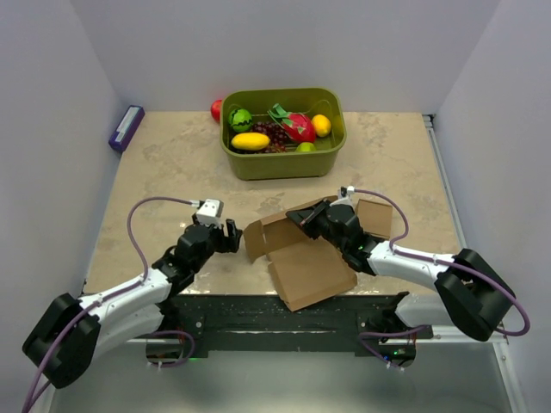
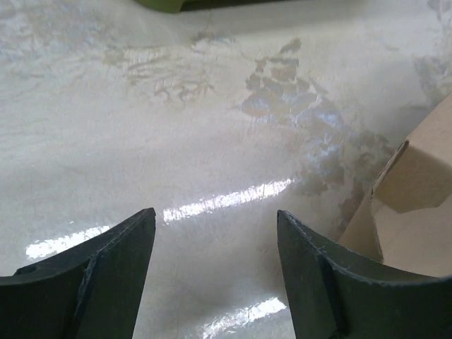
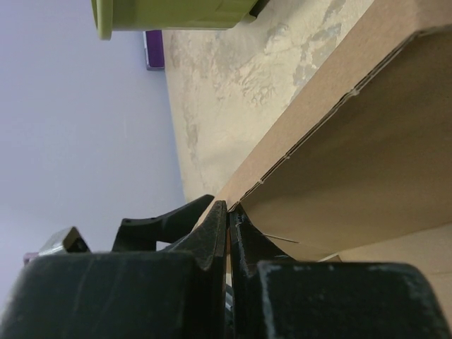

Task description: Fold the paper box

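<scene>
Two grippers are hovering low over the marbled table (image 1: 172, 163). The right gripper (image 1: 300, 218) is pinching a flap of the half-folded paper box (image 1: 312, 274) near its back edge, while the left gripper (image 1: 229, 234) is gaping wide, empty, just beside the box.

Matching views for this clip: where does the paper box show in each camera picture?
Top external: paper box at centre, toward the near edge.
Left wrist: paper box corner at the lower right edge.
Right wrist: paper box fills the right side.
Shared landmark: the green bin, in all three.
</scene>
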